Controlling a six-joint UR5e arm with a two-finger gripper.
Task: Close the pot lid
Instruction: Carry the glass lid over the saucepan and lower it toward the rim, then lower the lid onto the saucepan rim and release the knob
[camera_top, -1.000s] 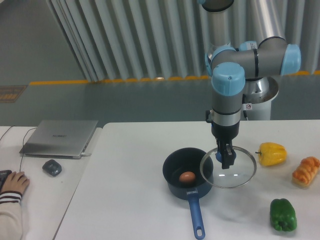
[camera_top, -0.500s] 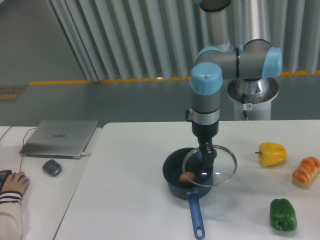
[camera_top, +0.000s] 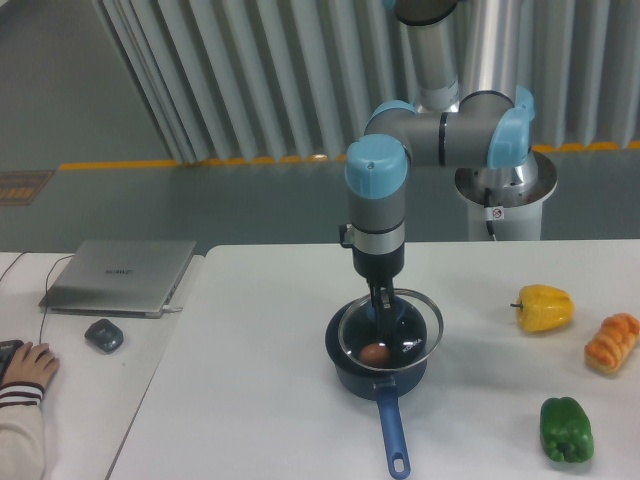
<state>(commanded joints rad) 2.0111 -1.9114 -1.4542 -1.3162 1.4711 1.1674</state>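
Glass lid (camera_top: 392, 331) with thin metal rim hangs from the gripper (camera_top: 382, 318), fingers clamped on its centre knob; blue knob itself partly hidden by the fingers. Lid sits just above the pot (camera_top: 377, 362), nearly over its opening but shifted a little right and far, and slightly tilted; can't tell if the rim touches the pot edge. Pot is dark, near the table (camera_top: 260, 400) middle, blue handle pointing toward the near edge. Brown egg (camera_top: 374, 352) inside, seen through the glass.

Writing: faint logo on the grey laptop (camera_top: 120, 275) lid at far left, too small to read; small red-and-white sticker on the robot base (camera_top: 505, 195), unreadable.

Right side: yellow pepper (camera_top: 544, 307), green pepper (camera_top: 566, 429) nearer, bread (camera_top: 613, 342) cut off by the right edge. Left: dark mouse (camera_top: 104, 335) near the laptop, a person's hand (camera_top: 28, 364) with striped cuff cut off at the left edge. Arm's upper section runs out of the top.
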